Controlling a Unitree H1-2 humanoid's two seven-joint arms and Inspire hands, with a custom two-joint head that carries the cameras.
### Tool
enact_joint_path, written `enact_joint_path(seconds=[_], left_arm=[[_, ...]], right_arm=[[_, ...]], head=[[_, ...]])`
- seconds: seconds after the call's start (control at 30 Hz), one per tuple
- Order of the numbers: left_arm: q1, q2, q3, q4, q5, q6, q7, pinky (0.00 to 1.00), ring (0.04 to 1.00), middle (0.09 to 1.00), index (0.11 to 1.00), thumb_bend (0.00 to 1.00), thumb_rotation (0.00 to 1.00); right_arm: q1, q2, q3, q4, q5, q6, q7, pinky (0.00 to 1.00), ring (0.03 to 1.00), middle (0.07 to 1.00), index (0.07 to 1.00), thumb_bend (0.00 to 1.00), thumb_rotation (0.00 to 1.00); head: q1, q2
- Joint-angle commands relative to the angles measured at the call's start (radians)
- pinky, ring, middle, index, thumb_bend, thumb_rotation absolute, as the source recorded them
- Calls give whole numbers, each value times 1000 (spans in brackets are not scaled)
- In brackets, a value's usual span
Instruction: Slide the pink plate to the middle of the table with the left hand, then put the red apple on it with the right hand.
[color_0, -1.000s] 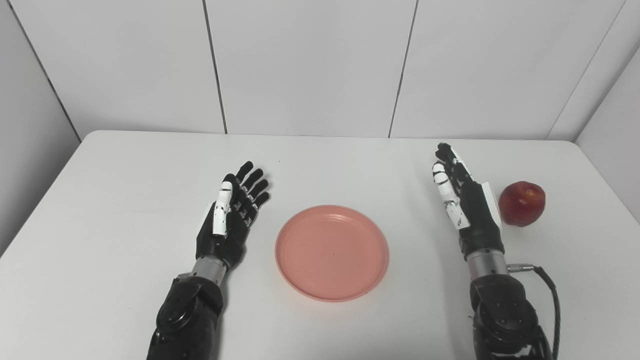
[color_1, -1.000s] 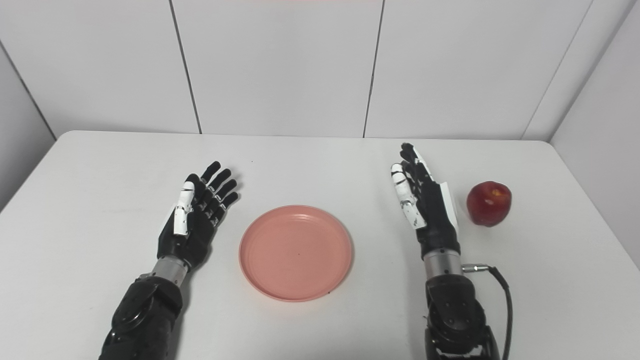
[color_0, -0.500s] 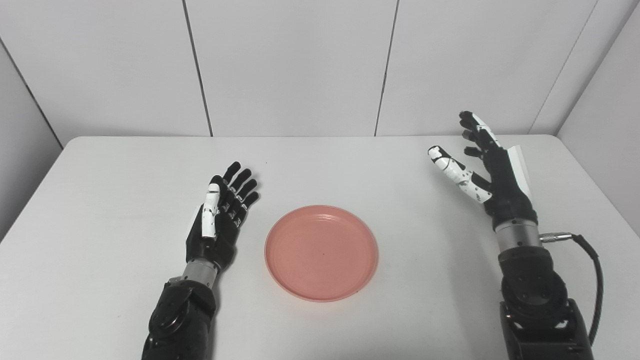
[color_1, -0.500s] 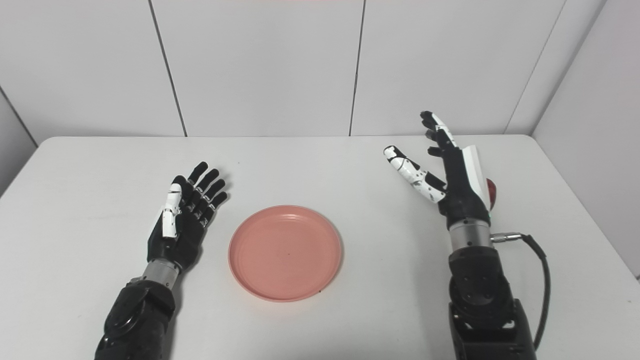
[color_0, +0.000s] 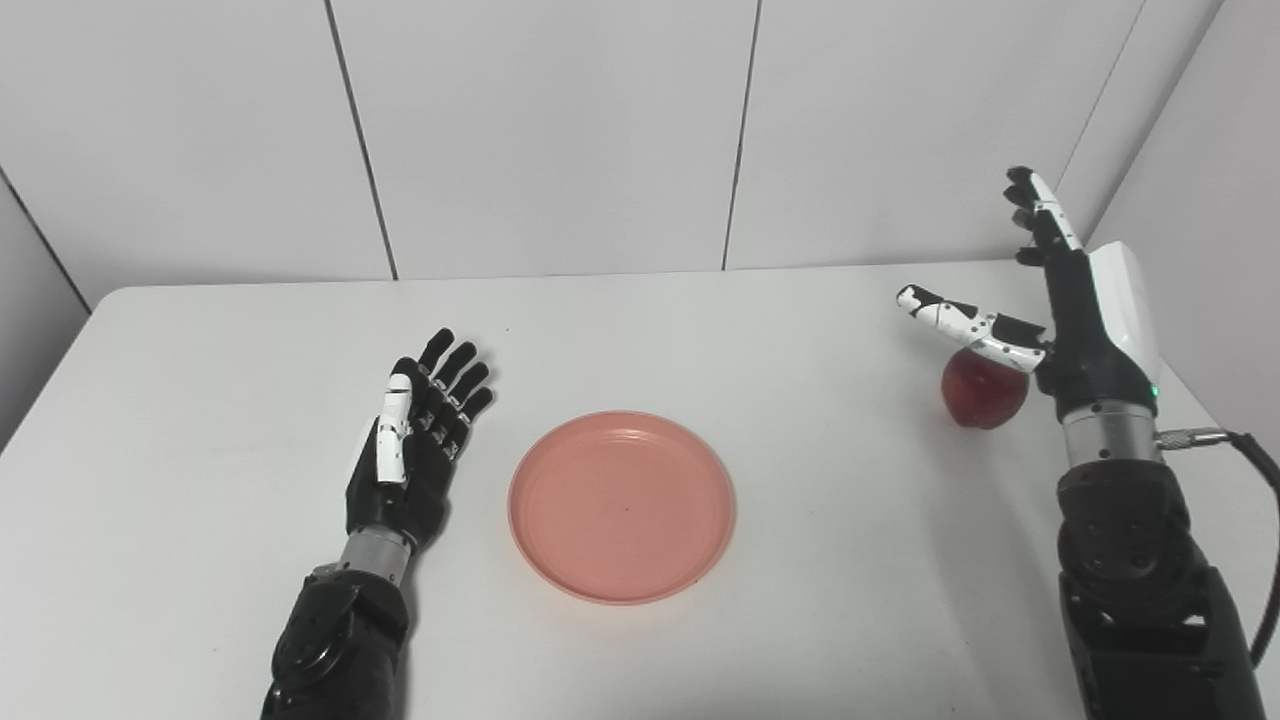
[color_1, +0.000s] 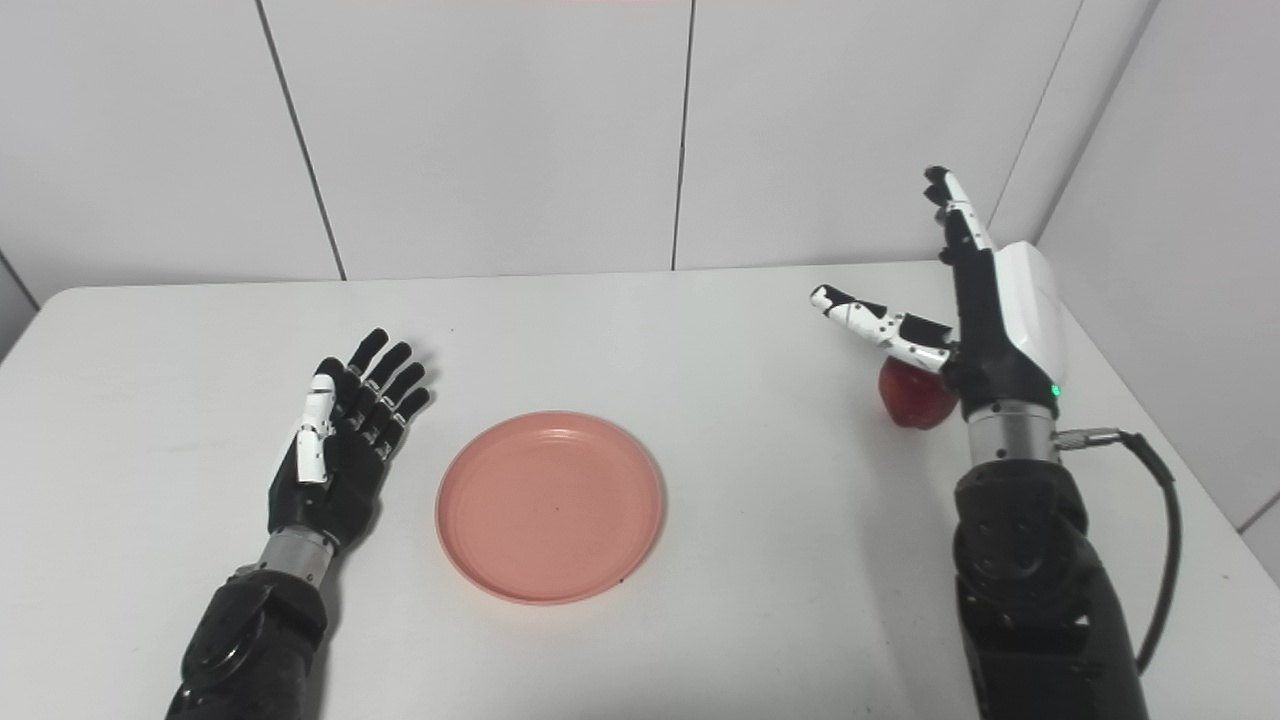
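The pink plate lies flat near the middle of the white table, empty. Just left of it my left hand rests open, palm turned inward, a small gap from the plate's rim. The red apple sits on the table at the far right, partly hidden behind my right hand. That hand is raised above the apple and open, fingers pointing up and thumb spread to the left over the fruit. It holds nothing. In the right eye view the apple shows below the thumb.
White wall panels stand behind the table and along its right side, close to the right arm. A black cable loops from the right wrist. The table's right edge lies near the apple.
My right hand rose from beside the apple, moved right and spread its thumb, now standing over the apple. The camera panned right, shifting the whole picture left. The left hand and plate stayed put.
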Motion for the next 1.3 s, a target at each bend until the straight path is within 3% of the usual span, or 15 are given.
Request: enact_joint_path(seconds=[0.0, 0.13, 0.57, 1.27], left_arm=[[10, 12, 9, 36, -5, 5, -8, 928, 921, 929, 913, 376, 1000], [8, 19, 18, 40, -11, 3, -14, 920, 919, 927, 912, 376, 1000], [6, 28, 19, 56, -14, -12, -35, 927, 931, 933, 921, 391, 1000], [9, 25, 23, 40, -14, 0, -32, 932, 932, 934, 921, 390, 1000]], right_arm=[[-15, -20, -20, -15, -15, -4, -11, 764, 884, 922, 944, 913, 488], [-4, -31, -41, 2, -23, -15, -19, 790, 901, 936, 951, 957, 445], [34, -94, -69, 160, -37, -72, -48, 809, 900, 938, 961, 1000, 478], [-5, -112, -22, 327, -13, -70, -50, 778, 886, 939, 956, 1000, 490]], head=[[-16, 0], [-29, 2], [-16, 4], [-21, 20]])
